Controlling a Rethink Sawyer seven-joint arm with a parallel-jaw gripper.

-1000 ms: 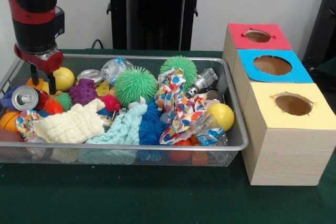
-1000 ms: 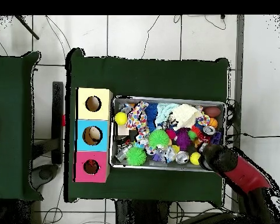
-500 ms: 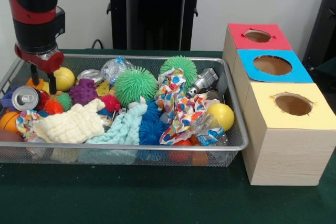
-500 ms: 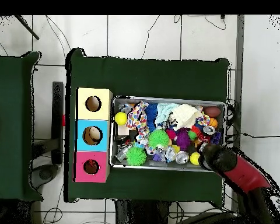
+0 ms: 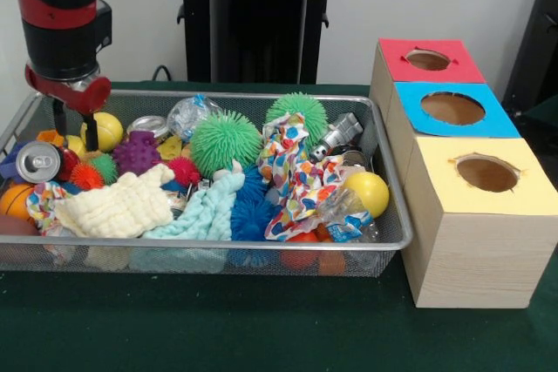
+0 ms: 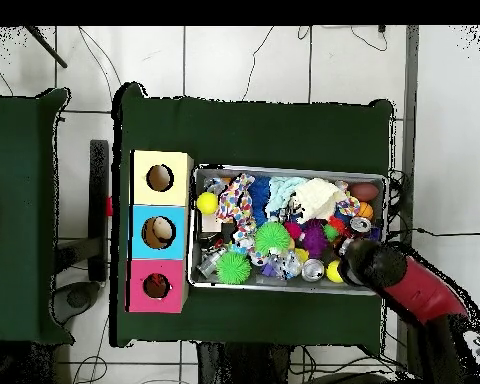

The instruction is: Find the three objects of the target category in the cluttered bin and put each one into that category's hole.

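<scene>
Hovering over the left end of the wire bin (image 5: 384, 241), we see the gripper (image 5: 74, 132) with two fingers (image 5: 90, 132) apart, holding nothing, just beside a yellow ball (image 5: 106, 130). A soda can (image 5: 37, 162) lies close below.

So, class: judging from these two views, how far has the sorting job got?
Done: the overhead view shows something pale inside the blue box's hole, though what it is cannot be told. In hand: nothing visibly; the pincer hangs over the bin's end by a yellow ball. Left: the bin is crowded.
</scene>
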